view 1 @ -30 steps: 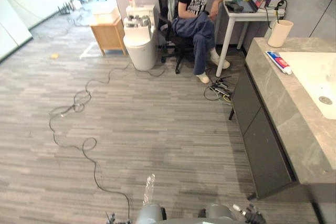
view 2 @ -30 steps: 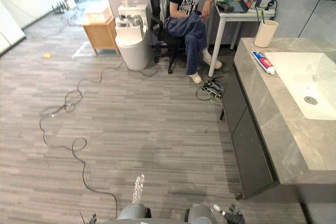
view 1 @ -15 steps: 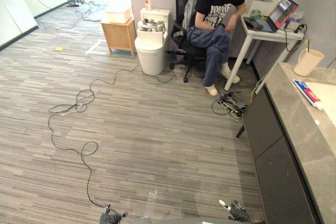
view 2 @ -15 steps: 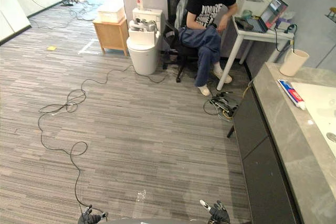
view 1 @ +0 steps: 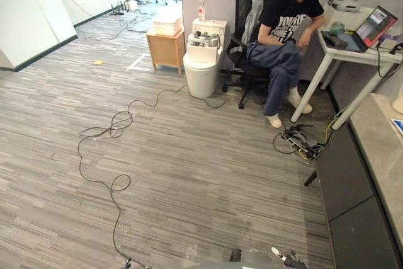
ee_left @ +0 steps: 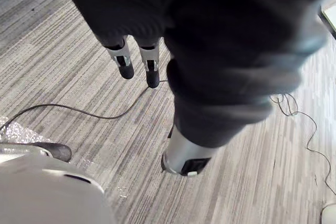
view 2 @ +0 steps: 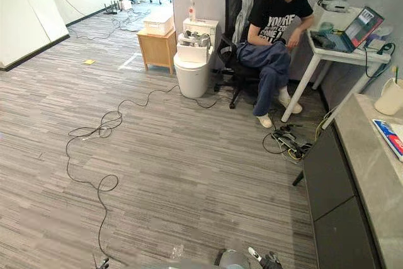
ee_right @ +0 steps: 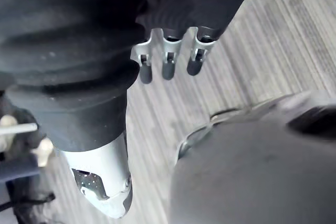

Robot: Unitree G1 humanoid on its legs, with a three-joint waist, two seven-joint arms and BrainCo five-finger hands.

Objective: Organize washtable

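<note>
Grey striped carpet floor (view 2: 170, 155) stretches away from the grey stone washtable (view 2: 368, 174), whose front is dark cabinet panels. At the far end of the washtable's top stands a cream cup (view 2: 391, 97). Just nearer along the top lies a blue, red and white toothpaste tube (view 2: 391, 138). Beyond that far end a person (view 2: 275, 26) sits on a black office chair (view 2: 234, 11) at a white desk (view 2: 327, 50) bearing an open laptop (view 2: 354, 28). Away from the washtable, over the carpet, the left hand (ee_left: 150, 67) hangs with fingers straight and loose, holding nothing. So does the right hand (ee_right: 168, 60).
</note>
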